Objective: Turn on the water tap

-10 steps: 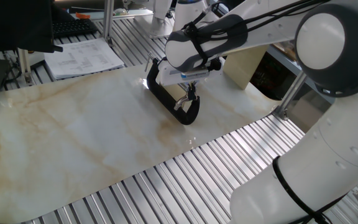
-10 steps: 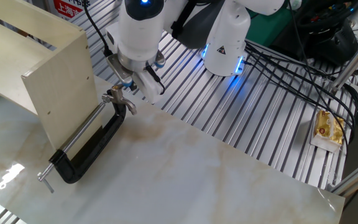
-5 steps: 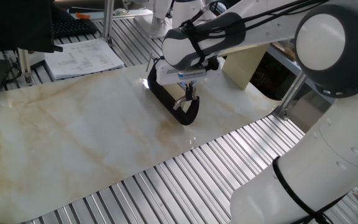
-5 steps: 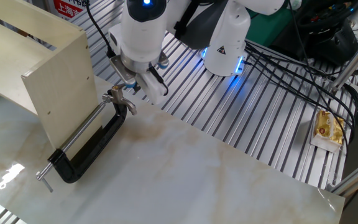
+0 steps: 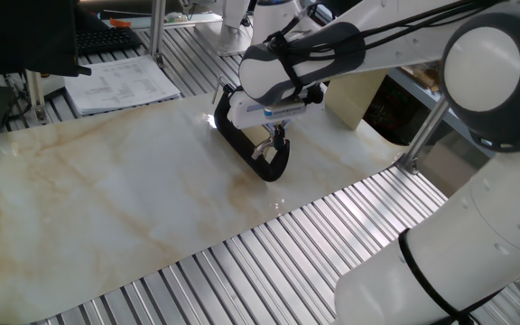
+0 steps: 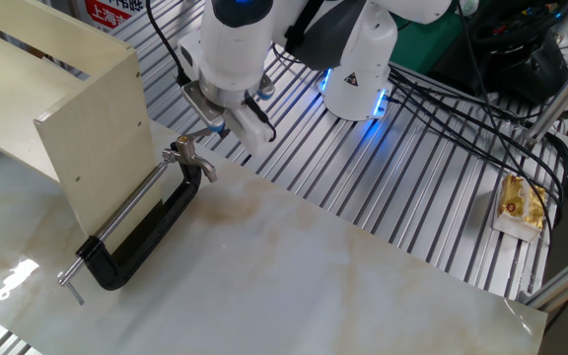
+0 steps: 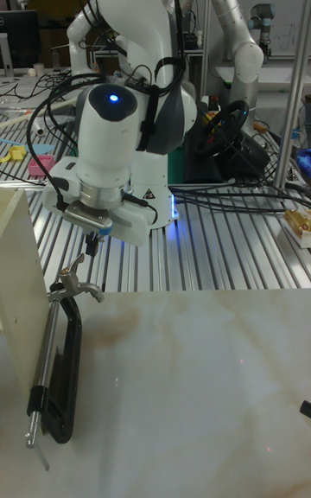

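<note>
Tap (image 5: 262,150): small silver metal body held at the end of a black U-shaped clamp, chrome lever beneath my gripper (image 5: 278,133). Other fixed view: lever (image 6: 182,153) sits on top of the tap, beside the beige block (image 6: 77,108); my gripper hangs just above it, apart. Tall view: fingers (image 7: 92,245) look nearly together, holding nothing. Rigid metal, likely slippery; I judge the lever tip the place to push.

The water tap (image 6: 146,237) has a silver metal body and chrome lever; the table (image 6: 314,286) is polished marble.
</note>
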Robot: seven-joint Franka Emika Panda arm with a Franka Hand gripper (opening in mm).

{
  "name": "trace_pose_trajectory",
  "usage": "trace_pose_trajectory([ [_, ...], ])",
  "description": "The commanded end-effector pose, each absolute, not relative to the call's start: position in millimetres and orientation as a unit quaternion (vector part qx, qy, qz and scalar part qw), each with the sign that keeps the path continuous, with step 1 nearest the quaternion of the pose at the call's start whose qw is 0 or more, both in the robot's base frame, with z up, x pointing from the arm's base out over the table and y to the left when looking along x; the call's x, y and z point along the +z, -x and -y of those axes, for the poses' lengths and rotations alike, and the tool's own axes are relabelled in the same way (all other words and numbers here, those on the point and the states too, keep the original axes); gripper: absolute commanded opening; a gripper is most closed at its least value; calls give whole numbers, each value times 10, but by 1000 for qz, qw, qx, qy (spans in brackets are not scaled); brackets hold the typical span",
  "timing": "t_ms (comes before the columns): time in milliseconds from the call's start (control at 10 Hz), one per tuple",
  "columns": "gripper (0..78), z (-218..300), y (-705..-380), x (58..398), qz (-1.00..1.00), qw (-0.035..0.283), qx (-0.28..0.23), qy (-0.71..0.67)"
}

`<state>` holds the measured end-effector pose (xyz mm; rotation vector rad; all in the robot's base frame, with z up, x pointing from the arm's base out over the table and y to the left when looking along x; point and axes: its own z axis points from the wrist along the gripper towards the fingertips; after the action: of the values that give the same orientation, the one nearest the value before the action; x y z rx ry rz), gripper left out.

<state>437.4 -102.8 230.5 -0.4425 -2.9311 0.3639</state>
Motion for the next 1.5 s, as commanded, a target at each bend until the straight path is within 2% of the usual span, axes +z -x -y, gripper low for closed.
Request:
trace_pose_trajectory([
  [100,0,1062,-4383,2323,978,77,120,151],
  [500,0,1091,-4510,2333,978,76,121,150],
  [1500,0,1232,-4484,2276,980,82,130,130],
])
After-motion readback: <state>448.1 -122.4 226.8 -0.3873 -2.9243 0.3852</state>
